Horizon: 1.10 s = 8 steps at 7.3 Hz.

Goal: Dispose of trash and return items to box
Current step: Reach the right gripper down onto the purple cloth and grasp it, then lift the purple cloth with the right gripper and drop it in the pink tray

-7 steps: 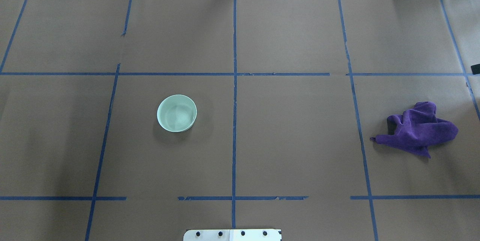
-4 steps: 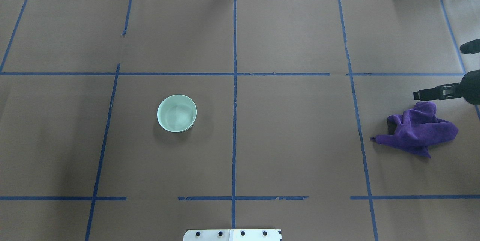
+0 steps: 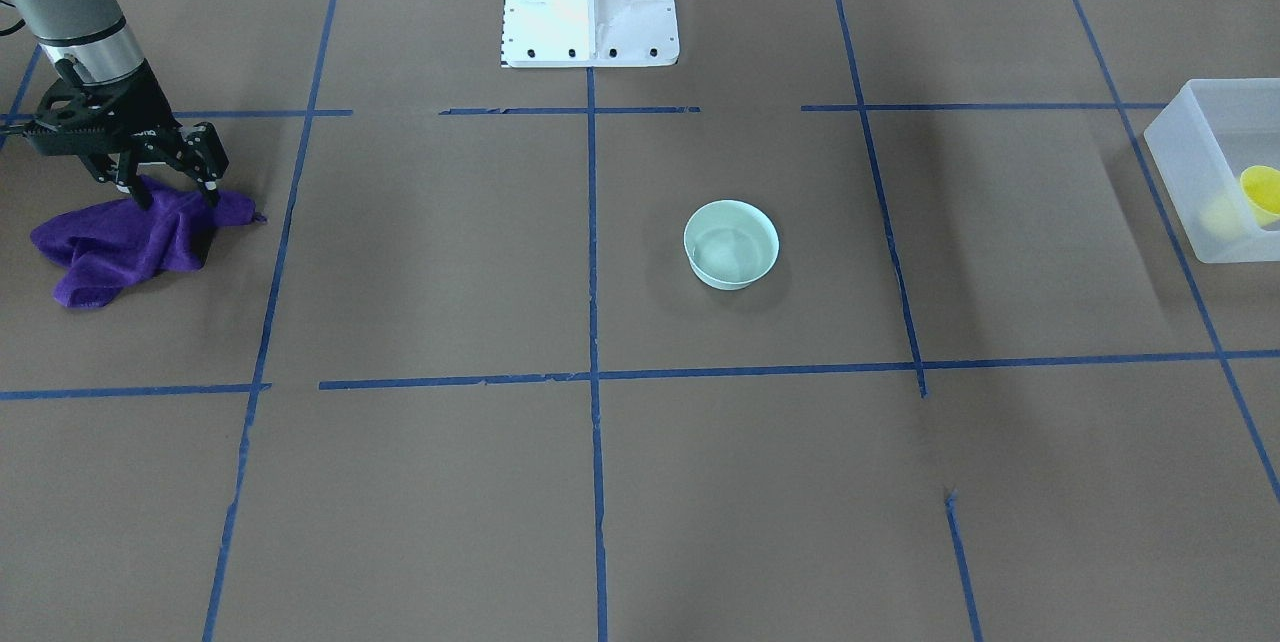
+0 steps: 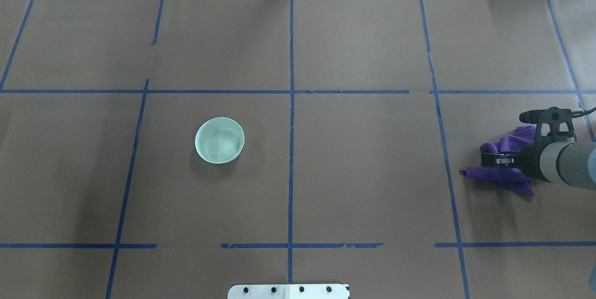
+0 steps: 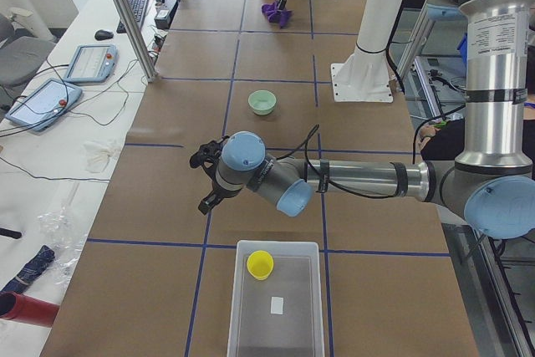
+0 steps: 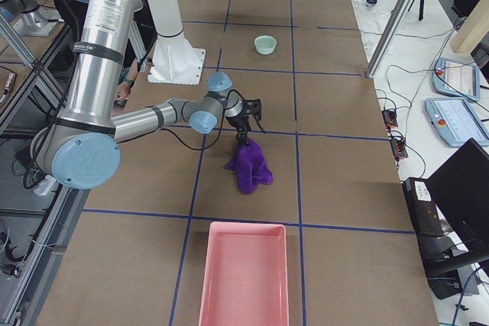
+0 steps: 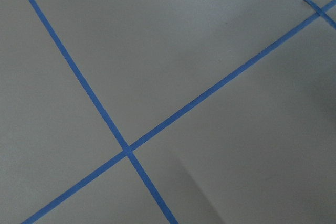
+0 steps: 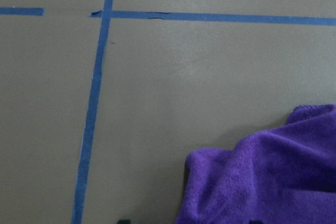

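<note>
Since half a second ago my right gripper [image 4: 505,138] has swung in over the purple cloth [image 4: 498,174], fingers spread, gripping nothing. The bowl [image 4: 219,140] sits well apart, with bare table between. The cup [image 3: 1262,192] lies inside the box [image 3: 1180,157]. My left gripper [image 5: 205,183]: open, holding nothing.

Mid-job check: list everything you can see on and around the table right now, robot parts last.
bowl: 1, pale mint green, upright, left of table centre
cup: 1, yellow, inside the bin
bin: 1, frosted translucent white, table's left end
cloth: 1, purple, crumpled, table's right side
tray: 1, pink, table's right end
table: 1, brown paper cover, blue tape grid
right gripper: 1, black, open, at the cloth
left gripper: 1, black, above bare table between bowl and bin; open
</note>
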Each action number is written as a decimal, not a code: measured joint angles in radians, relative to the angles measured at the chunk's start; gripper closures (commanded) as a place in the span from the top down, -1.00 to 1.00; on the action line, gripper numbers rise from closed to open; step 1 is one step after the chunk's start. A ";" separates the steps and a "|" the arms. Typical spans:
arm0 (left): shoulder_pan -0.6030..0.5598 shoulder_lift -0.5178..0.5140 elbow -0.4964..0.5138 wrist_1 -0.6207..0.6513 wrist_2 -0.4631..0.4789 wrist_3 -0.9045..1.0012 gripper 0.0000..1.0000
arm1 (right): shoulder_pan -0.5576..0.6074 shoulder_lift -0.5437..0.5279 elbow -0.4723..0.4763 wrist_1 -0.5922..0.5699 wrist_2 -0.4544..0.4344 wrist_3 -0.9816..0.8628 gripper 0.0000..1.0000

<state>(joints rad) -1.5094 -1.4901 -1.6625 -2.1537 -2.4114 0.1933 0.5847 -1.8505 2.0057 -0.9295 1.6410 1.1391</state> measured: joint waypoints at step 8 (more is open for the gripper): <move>-0.001 -0.002 -0.010 0.000 -0.003 -0.010 1.00 | 0.336 -0.020 0.069 -0.163 0.258 -0.509 -1.00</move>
<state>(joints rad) -1.5101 -1.4926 -1.6723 -2.1541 -2.4143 0.1837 0.9202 -1.8709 2.0748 -1.0929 1.8992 0.6303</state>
